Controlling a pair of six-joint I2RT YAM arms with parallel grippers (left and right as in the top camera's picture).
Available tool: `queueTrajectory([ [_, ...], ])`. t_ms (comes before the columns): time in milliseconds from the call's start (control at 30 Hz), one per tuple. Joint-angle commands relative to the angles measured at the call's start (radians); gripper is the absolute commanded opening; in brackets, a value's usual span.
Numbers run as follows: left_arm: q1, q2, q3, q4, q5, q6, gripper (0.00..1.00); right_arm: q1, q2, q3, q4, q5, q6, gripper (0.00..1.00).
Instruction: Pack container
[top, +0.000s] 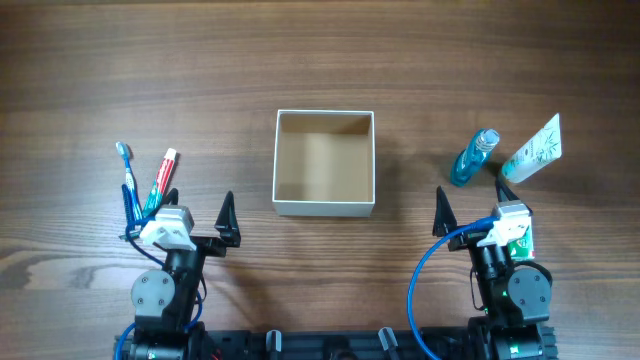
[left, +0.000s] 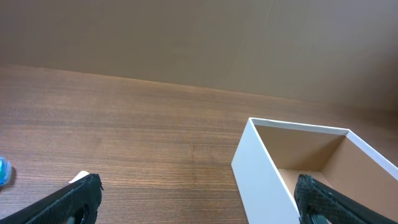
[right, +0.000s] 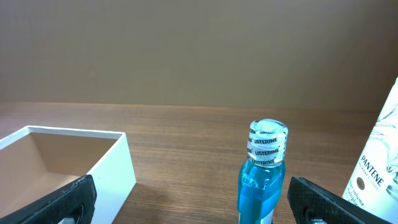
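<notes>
Container (top: 324, 209) upright, empty; left gripper (top: 198, 210) near-left of it, right gripper (top: 472, 208) near-right, both spread wide, holding nothing; we judge Listerine bottle (top: 473, 158), right of container, first pick; pinch body, not cap; clear white rim before lowering.

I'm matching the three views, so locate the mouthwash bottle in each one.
Overhead: the bottle is right of the box, beside the white tube.
Left wrist: not in view.
Right wrist: the bottle is at lower centre-right.
Shared landmark: the box, lower right in the left wrist view and lower left in the right wrist view.
</notes>
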Motion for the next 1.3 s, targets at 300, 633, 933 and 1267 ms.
queueTrajectory([
  [300, -0.006, -0.005, -0.010, 0.000, -0.021, -0.013, 1.00, 0.002, -0.003, -0.001, 0.003, -0.016, 0.000, 1.00],
  [633, -0.006, -0.005, -0.010, 0.000, -0.021, -0.013, 1.00, 0.002, -0.003, -0.001, 0.003, -0.016, 0.001, 1.00],
  [933, -0.006, -0.005, -0.010, 0.000, -0.021, -0.013, 1.00, 0.002, -0.003, -0.001, 0.004, 0.002, -0.051, 1.00],
  [1267, -0.006, -0.005, -0.007, -0.004, -0.021, -0.031, 1.00, 0.002, -0.003, 0.010, 0.064, -0.023, 0.090, 1.00],
])
